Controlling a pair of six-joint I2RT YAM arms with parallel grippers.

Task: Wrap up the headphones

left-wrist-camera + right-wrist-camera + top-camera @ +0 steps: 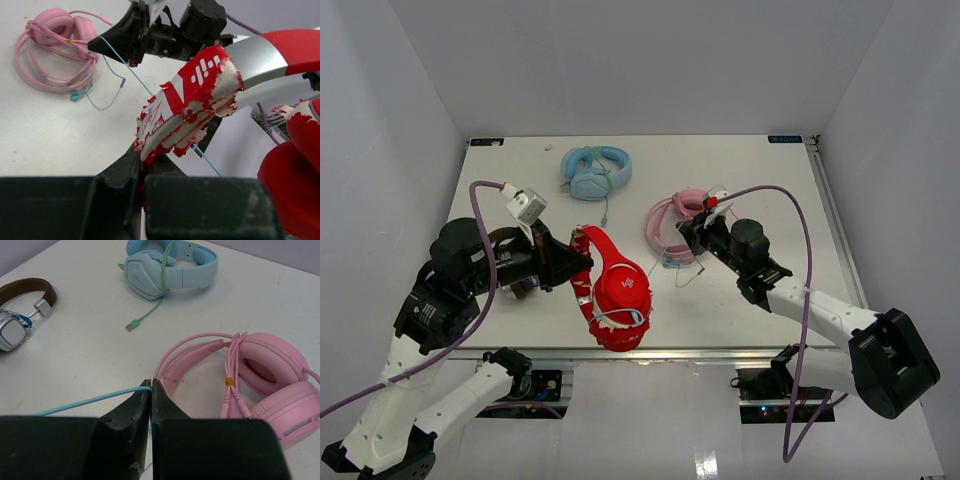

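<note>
Both pinch tight: the left end effector (141, 159) holds the bright red padded headphones (192, 97), the right end effector (151, 386) their thin blue cable (90, 401), probably looped round next.

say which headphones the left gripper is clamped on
The red headphones; the left gripper pinches their peeling headband. The pink pair and light-blue pair lie away from it.

headphones (618, 290) front-ctr | 2nd headset (665, 230) behind-right | 3rd headset (595, 172) far back | 1st held up, others on table (770, 180)
</note>
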